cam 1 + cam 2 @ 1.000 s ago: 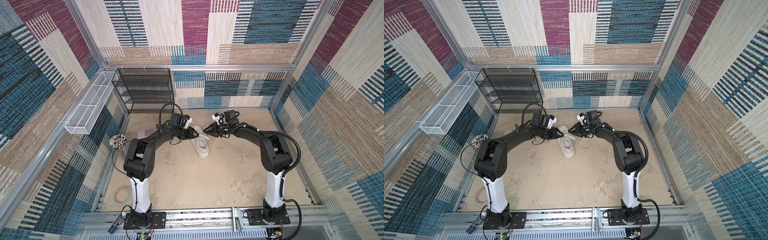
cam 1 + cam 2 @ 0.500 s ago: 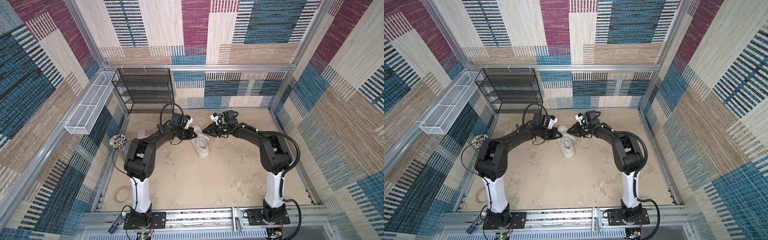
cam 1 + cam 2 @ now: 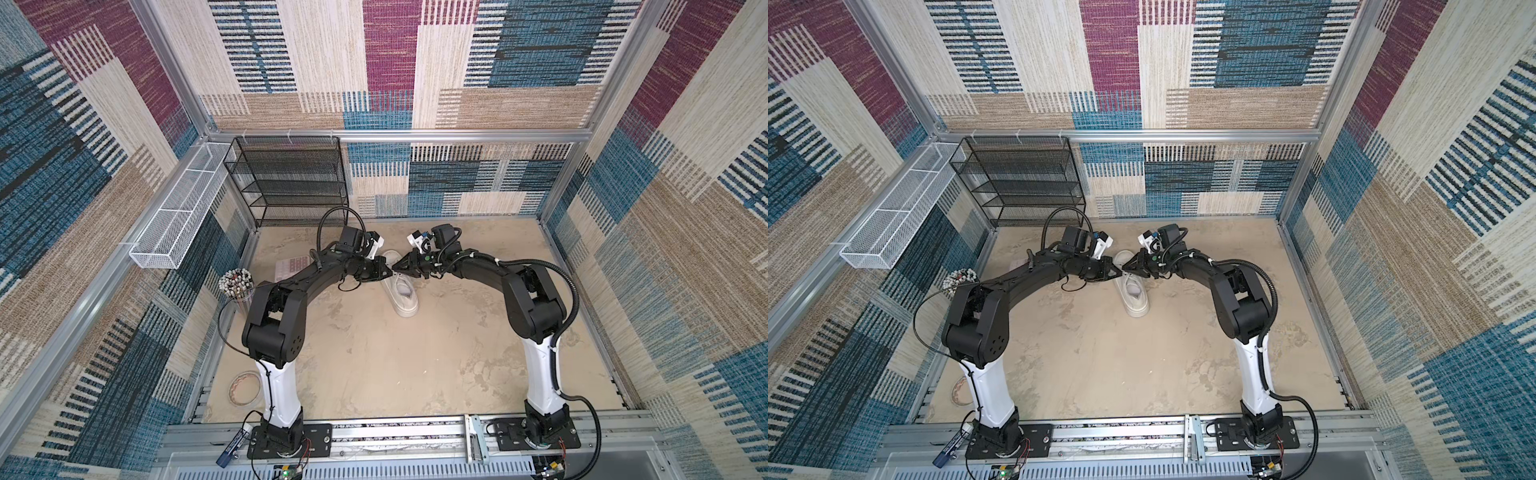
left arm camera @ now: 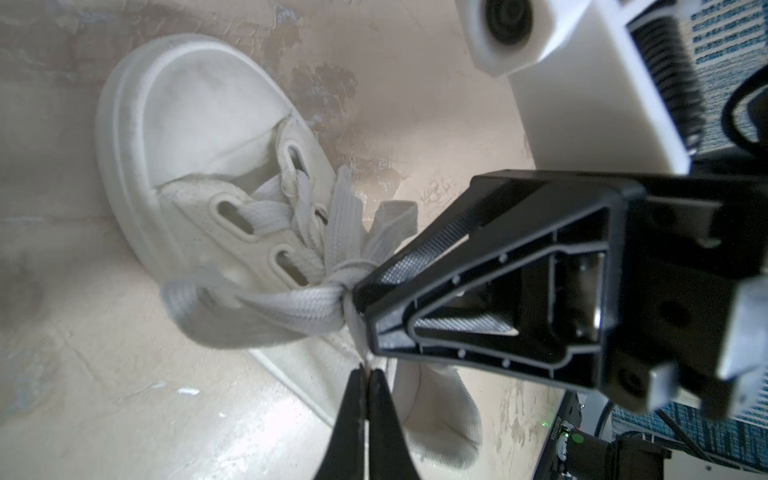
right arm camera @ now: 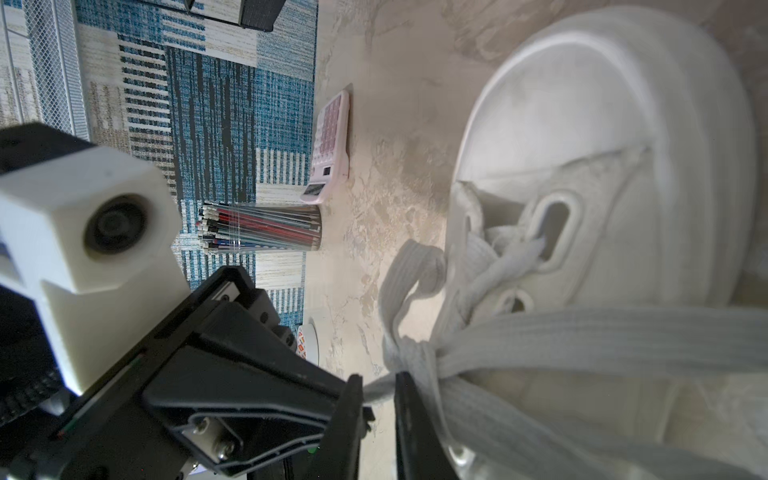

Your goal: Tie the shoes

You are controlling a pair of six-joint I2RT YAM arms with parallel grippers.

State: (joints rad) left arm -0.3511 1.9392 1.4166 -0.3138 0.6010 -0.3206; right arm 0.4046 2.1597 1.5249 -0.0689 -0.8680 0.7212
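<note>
Since a second ago, both my sets of fingers have narrowed and drawn together over the white sneaker (image 3: 401, 291) at mid-worktop (image 3: 374, 365). My left fingers (image 4: 365, 399) pinch a flat, ribbed, off-white lace (image 4: 291, 307); my right fingers (image 5: 376, 415) stand narrow around lace beside the knot. Chunky smooth sole, oval eyelets.

Patchwork carpet walls (image 3: 415, 62) (maroon, blue, beige) enclose a mottled beige floor (image 3: 395, 365); a black mesh shelf (image 3: 291, 178) stands at the back.

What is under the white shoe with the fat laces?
Under the white platform sneaker only the beige marbled tabletop shows around its sole. Anything directly beneath is covered by the shoe.
</note>
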